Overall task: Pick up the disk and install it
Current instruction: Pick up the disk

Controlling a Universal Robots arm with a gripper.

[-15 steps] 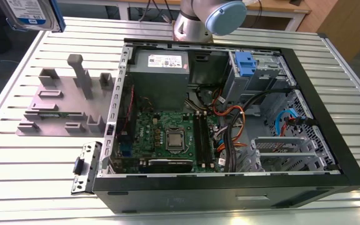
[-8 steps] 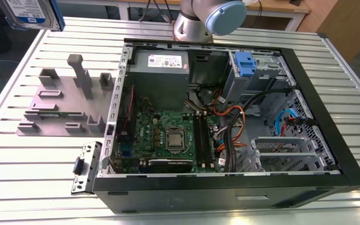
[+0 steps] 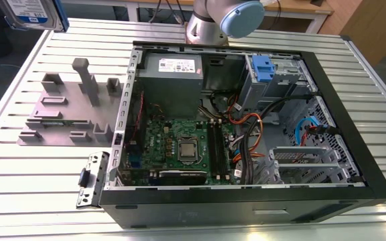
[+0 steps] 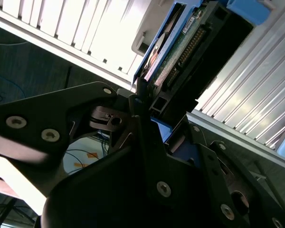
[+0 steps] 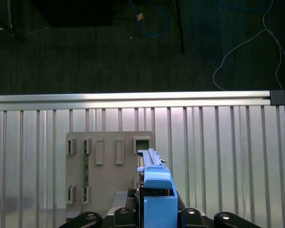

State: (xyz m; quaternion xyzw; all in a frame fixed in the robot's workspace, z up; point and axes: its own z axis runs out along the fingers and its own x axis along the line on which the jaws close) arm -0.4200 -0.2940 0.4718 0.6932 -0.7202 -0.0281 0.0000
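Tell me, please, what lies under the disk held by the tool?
Below the disk, clamped in the tool, lie the grey slotted fixture plate and the ribbed metal table. The disk covers the plate's part directly beneath it.

The gripper (image 5: 154, 216) clamps the disk (image 5: 148, 162) edge-on (its blue end nearest the camera), held above the slatted table (image 5: 218, 142). Under it on the table lies a grey plate (image 5: 109, 183) with small slotted holders. Past the table's far edge is dark floor (image 5: 61, 57), with a blue cable (image 5: 154, 23) and a white cable (image 5: 237, 54) lying loose on it.
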